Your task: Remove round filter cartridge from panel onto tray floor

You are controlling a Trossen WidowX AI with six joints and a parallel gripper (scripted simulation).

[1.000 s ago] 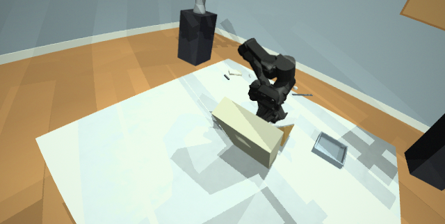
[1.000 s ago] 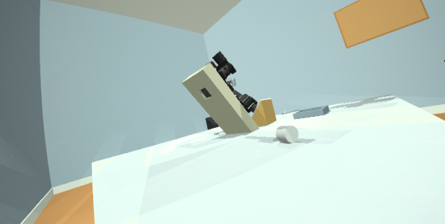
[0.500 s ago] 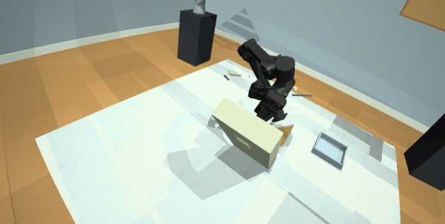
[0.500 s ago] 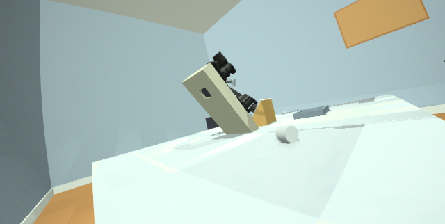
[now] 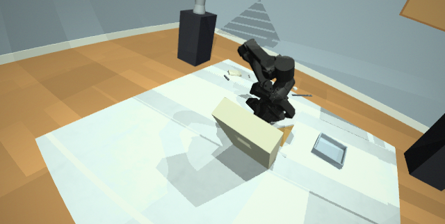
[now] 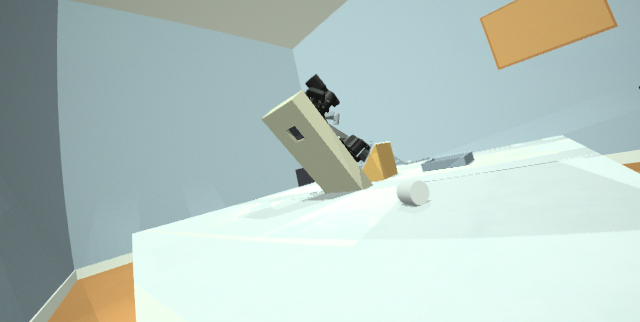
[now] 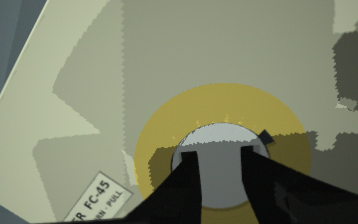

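The round filter cartridge point(image 7: 220, 134) shows in the wrist view as a pale grey disc, flush in the beige service panel point(image 7: 180, 45) point(image 5: 250, 130) point(image 6: 320, 147). A yellow ring point(image 7: 215, 102) surrounds it, with a small dark marker point(image 7: 265, 136) at its upper right. My gripper point(image 7: 217, 159) has its two black fingers set into the two slots on the cartridge's face and is shut on the strip between them. In the top and exterior views the arm point(image 5: 274, 88) point(image 6: 352, 147) reaches the panel's far face, and the fingers are hidden behind the tilted panel. The grey tray point(image 5: 316, 145) point(image 6: 447, 162) lies on the table to the right.
An orange wedge point(image 5: 286, 133) point(image 6: 381, 161) props the panel. A white cylinder point(image 6: 413, 192) lies on the table in front. A label point(image 7: 97, 197) sits at the panel's lower left. Small loose parts point(image 5: 233, 73) and a thin tool point(image 5: 302, 95) lie behind the arm. A black pedestal point(image 5: 196, 36) stands beyond.
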